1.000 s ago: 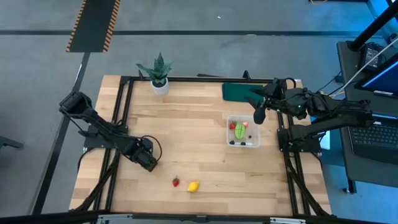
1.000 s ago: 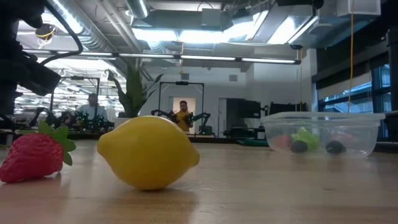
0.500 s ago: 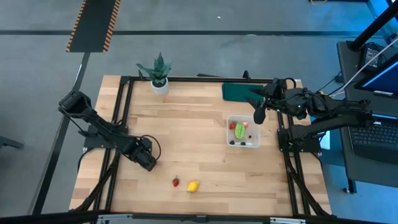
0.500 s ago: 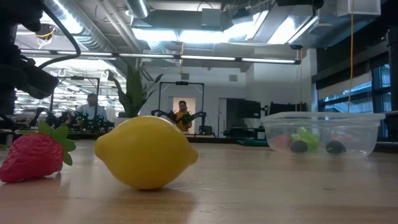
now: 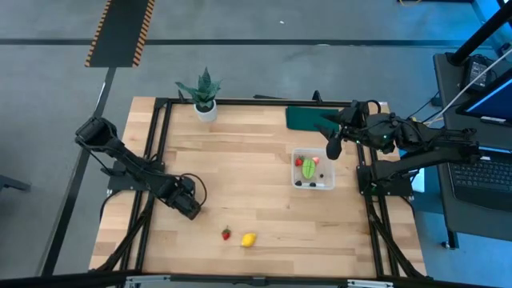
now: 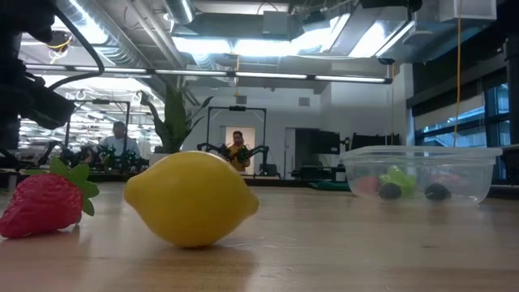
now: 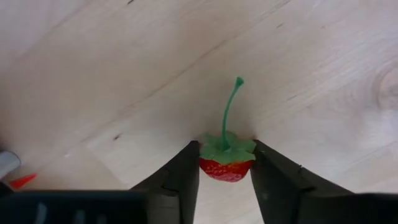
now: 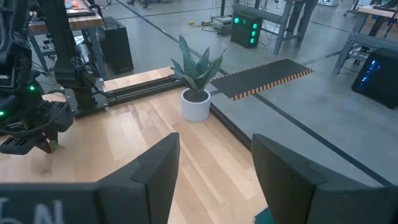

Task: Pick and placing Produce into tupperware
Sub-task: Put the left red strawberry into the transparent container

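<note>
While the right end effector (image 5: 333, 149) gapes empty, the left end effector (image 7: 225, 180) pinches a strawberry (image 7: 226, 163)

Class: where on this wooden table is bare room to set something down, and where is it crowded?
Free: between the potted green plant in a white pot and the clear plastic box. Crowded: the front, around the red strawberry and yellow lemon.

Pale matt wood table (image 5: 240, 172), clear glossy plastic tupperware (image 6: 418, 173), smooth waxy lemon (image 6: 191, 199)
</note>
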